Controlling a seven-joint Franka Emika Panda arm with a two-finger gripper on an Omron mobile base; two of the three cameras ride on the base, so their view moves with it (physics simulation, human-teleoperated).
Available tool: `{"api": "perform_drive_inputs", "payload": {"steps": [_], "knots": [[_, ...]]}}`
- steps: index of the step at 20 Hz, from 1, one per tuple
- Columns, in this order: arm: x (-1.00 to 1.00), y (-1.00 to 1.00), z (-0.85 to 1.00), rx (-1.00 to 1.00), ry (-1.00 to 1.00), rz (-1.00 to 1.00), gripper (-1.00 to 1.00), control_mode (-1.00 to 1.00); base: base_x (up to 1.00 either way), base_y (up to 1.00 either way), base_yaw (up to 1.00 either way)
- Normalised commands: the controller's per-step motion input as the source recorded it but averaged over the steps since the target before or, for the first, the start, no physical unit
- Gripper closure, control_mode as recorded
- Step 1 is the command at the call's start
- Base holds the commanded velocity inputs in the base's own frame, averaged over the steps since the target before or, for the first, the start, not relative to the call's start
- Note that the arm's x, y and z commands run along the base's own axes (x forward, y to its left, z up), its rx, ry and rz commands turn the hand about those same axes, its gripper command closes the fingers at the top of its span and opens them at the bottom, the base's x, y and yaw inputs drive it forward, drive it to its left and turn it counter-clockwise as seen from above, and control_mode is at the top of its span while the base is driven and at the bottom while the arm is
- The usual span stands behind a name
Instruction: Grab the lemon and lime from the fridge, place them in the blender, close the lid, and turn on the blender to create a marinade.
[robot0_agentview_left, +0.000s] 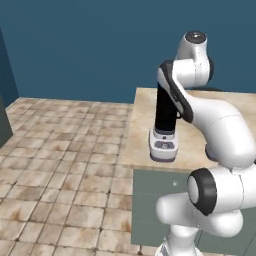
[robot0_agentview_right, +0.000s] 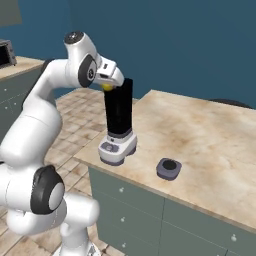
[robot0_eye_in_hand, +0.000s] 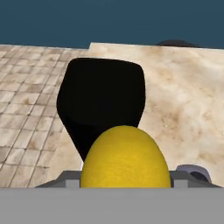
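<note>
The gripper (robot0_agentview_right: 107, 86) hangs at the top rim of the blender (robot0_agentview_right: 118, 120), its fingers clamped on the lemon (robot0_agentview_right: 107, 86). In the right base view the lemon is just a small yellow spot under the white hand, at the jar's left upper corner. The hand view shows it far better: a round yellow lemon (robot0_eye_in_hand: 125, 160) at the bottom of the picture, with the jar's open black mouth (robot0_eye_in_hand: 101, 94) just beyond and below it. Whether the lemon sits squarely over the mouth or a little short of its near edge is hard to tell.

The blender stands near the left front corner of the surface (robot0_agentview_right: 210, 135), button panel facing the robot. The left base view shows the blender (robot0_agentview_left: 164, 120) too, but there the arm crosses in front of the jar's upper part and hides the hand and the lemon.

The lid (robot0_agentview_right: 168, 168) lies flat on the surface, to the right of the blender's base and apart from it, near the front edge. In the hand view a sliver of the lid (robot0_eye_in_hand: 194, 171) peeks out at the lower right.
</note>
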Motion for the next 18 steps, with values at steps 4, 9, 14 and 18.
{"api": "perform_drive_inputs", "payload": {"steps": [4,9,14,18], "knots": [[0.05,0.00,-0.47,0.04,0.03,0.06,1.00,-1.00,0.00,0.00,0.00],[0.24,0.00,-0.27,0.01,0.05,0.04,1.00,-1.00,0.00,0.00,0.00],[0.31,0.00,0.22,0.00,0.01,0.00,1.00,-1.00,0.00,0.00,0.00],[0.25,0.00,0.47,0.00,0.00,0.00,1.00,-1.00,0.00,0.00,0.00]]}}
